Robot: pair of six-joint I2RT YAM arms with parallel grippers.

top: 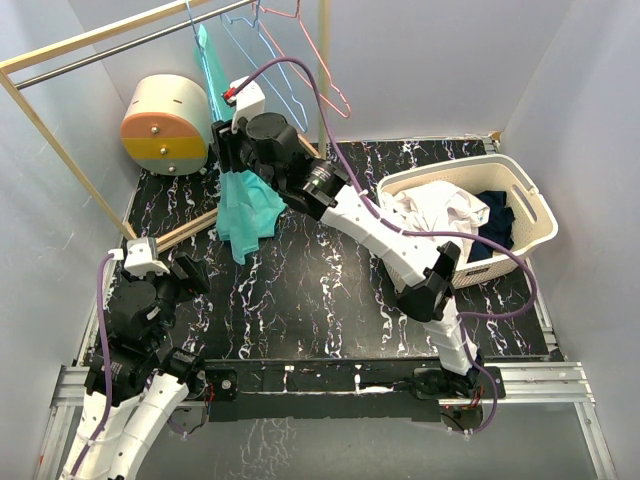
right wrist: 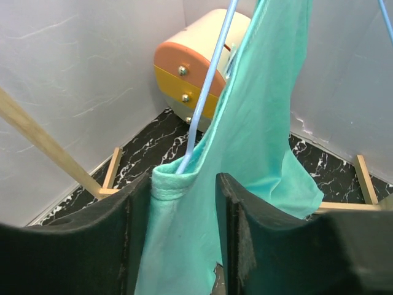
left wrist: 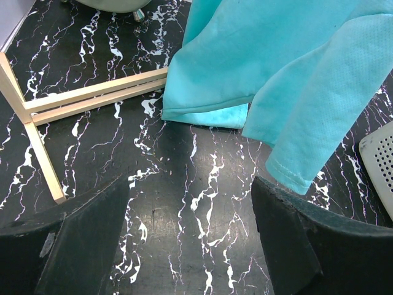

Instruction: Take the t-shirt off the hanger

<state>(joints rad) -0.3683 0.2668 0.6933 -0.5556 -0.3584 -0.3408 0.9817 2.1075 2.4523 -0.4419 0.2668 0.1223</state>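
The teal t-shirt (top: 245,210) hangs from the rack on a light blue hanger (right wrist: 209,80), its hem reaching down to the table. My right gripper (top: 226,150) is raised against the shirt's upper part. In the right wrist view its jaws (right wrist: 184,184) stand open on either side of a folded seam of the t-shirt (right wrist: 258,123), with the hanger's arm running down into that fold. My left gripper (top: 188,275) is well above the table near its left side, open and empty (left wrist: 190,190). A sleeve of the t-shirt (left wrist: 276,61) hangs just beyond it.
A wooden rack with a metal rail (top: 100,45) stands at the back left, its foot bar (left wrist: 92,95) on the table. A pink hanger (top: 320,70) hangs on it too. A rounded drawer unit (top: 165,125) stands behind. A white laundry basket (top: 535,215) of clothes is on the right.
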